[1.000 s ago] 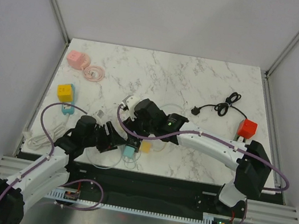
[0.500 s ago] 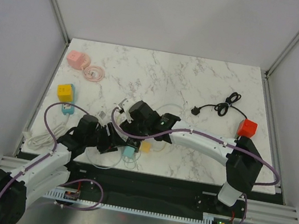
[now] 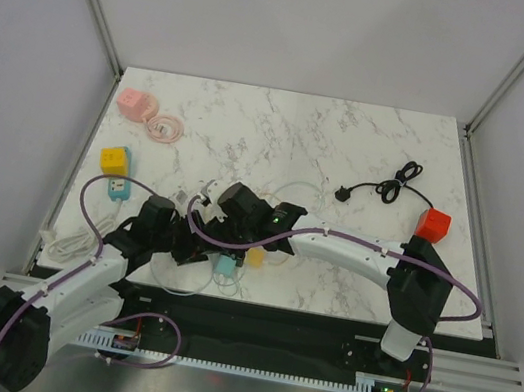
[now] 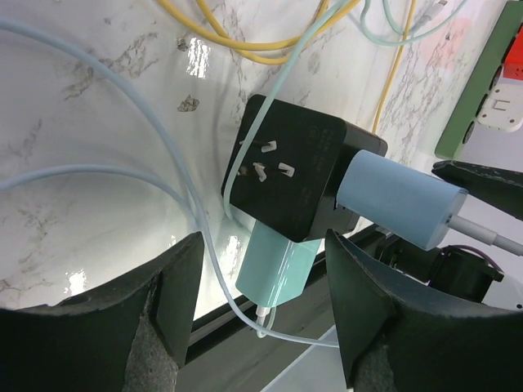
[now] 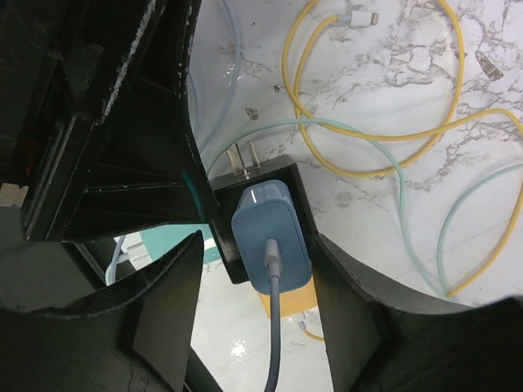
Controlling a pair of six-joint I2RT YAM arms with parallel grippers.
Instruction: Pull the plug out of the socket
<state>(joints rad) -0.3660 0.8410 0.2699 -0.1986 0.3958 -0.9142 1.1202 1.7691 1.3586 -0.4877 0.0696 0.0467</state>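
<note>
Near the front edge of the marble table [image 3: 351,151], between the two arms, we find the pale-blue plug [image 5: 270,237] seated in one face of a black socket cube [image 4: 294,171]. The right gripper [image 5: 257,243] straddles the plug. The left gripper [image 4: 263,245] straddles the cube and a teal charger [image 4: 274,265] plugged into another face. Both sets of jaws stand apart, and we cannot tell whether either presses home. We judge plug and cube to be light, rigid, smooth plastic, apt to slip and to travel together unless the cube is pinned. The hold, in our view, is the plug's flat sides near its seat, never its thin cable [image 5: 274,327], with a straight pull.
</note>
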